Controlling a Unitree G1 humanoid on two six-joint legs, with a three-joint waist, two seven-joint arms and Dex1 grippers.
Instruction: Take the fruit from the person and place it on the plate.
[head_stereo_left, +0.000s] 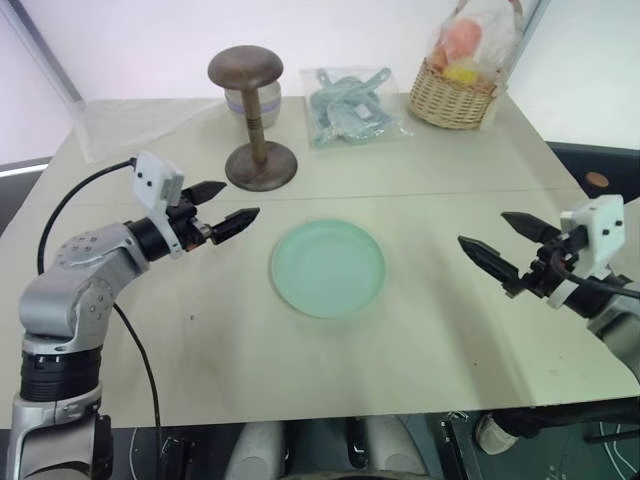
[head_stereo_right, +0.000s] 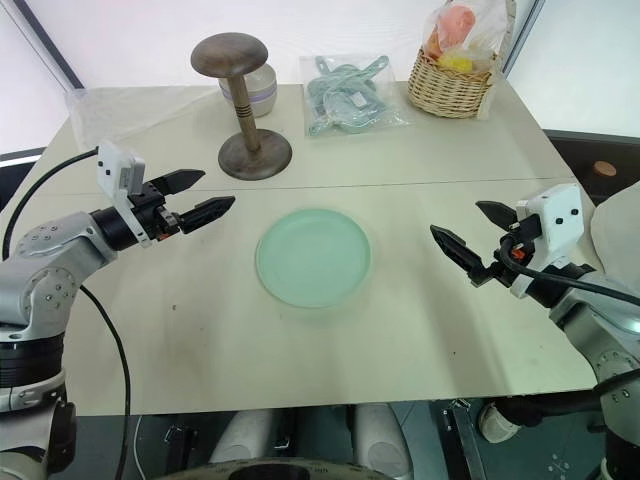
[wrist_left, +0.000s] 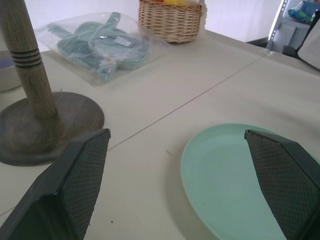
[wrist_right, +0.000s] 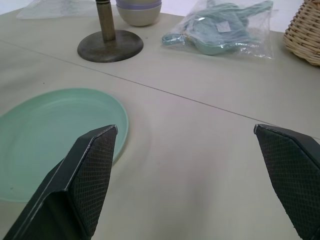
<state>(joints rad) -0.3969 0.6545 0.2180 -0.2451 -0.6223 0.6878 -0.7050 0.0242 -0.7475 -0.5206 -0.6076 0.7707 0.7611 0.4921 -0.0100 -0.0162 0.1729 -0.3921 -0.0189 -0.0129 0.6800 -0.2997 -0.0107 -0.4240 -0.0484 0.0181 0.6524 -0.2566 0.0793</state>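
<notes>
Mint-green plate (head_stereo_left: 328, 268) sits mid-table on the beige table (head_stereo_left: 450, 340), nothing on it.

Left eye view: left gripper (head_stereo_left: 224, 209) hovers at the plate's 9–10 o'clock, fingers apart, nothing between them, pointing toward the plate. Right gripper (head_stereo_left: 508, 245) hovers at the plate's 3 o'clock, fingers spread wide, also holding nothing. Brown wooden stand (head_stereo_left: 254, 120) stands upright at the plate's 11 o'clock, with a pale bowl (head_stereo_left: 252, 100) just behind its post. Clear bag of teal items (head_stereo_left: 350, 105) lies at 12 o'clock. Wicker basket (head_stereo_left: 456, 92) is at 1 o'clock at the far edge, holding plastic-wrapped pink and yellow fruits (head_stereo_left: 462, 45). Cannot pick out the task's orange-red fruit in there.

Right eye view: same layout; both grippers clear of the plate rim, one on each side.

Left wrist view: left fingers (wrist_left: 75, 190) wide apart; plate edge shows between them, stand base just beyond one finger, bag and basket further back.

Right wrist view: right fingers (wrist_right: 85, 185) wide apart over bare table; plate lies partly behind one finger, with stand, bowl, bag and basket edge beyond.
</notes>
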